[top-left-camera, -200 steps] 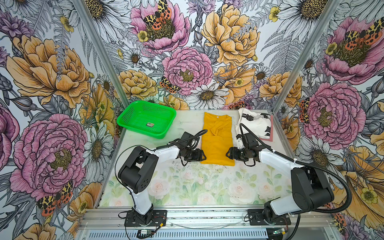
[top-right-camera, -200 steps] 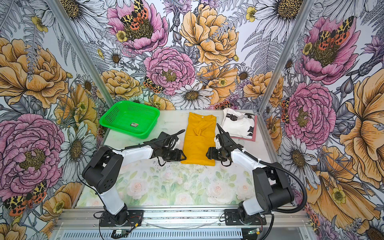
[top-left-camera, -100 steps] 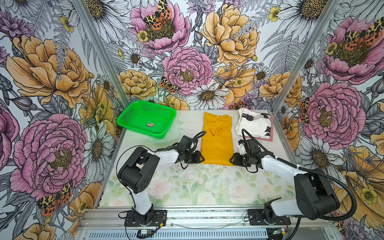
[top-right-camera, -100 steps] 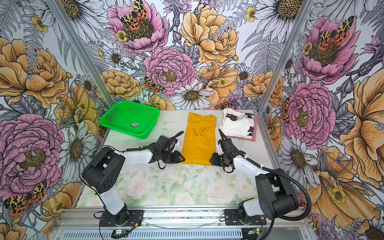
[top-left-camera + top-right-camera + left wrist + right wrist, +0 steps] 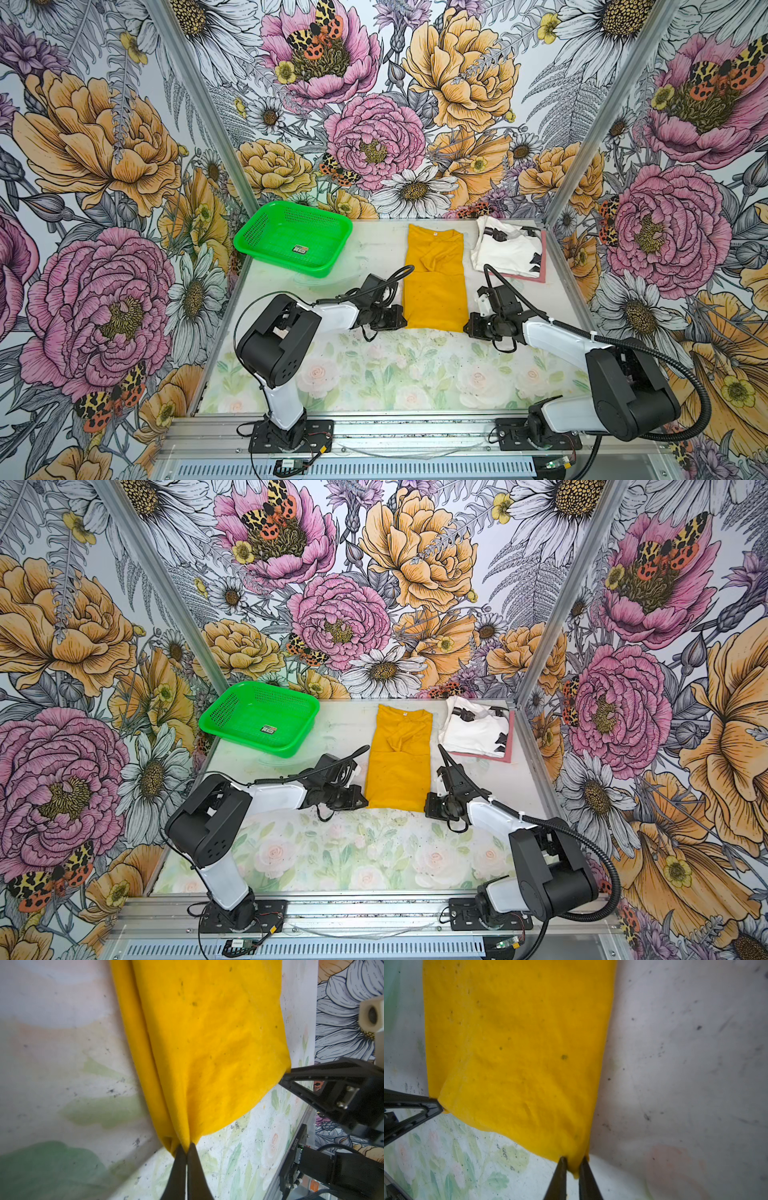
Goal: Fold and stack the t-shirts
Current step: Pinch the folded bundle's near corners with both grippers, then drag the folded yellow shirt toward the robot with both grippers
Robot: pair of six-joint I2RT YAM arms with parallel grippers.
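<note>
Step in hand, by the look of it: flat drag toward the robot of yellow shirt (image 5: 434,286), lying flat mid-bench as a long strip, sleeves tucked in, collar toward the far wall, hem toward the robot. Pinched at both hem corners: left tool (image 5: 187,1146) clamped tight on the left corner, right tool (image 5: 573,1159) closed on the right corner with a thin tab of cloth between its tips. Off to the right, near the far corner, white shirt (image 5: 507,249) folded on top of pink shirt (image 5: 536,279); far left, basket (image 5: 286,264), well out of the way. To do it well: lift both corners together, only just clear of bench (image 5: 374,374), keeping the hem taut and level between the tools to avoid sag or twist. Drag toward the robot at matched pace and keep the shirt flat, sides lined up. Mind the layered left edge seen from the left wrist: likely to slide apart if tugged sideways. Let go only once flat, then smooth out any ridge before stacking on white shirt.
</note>
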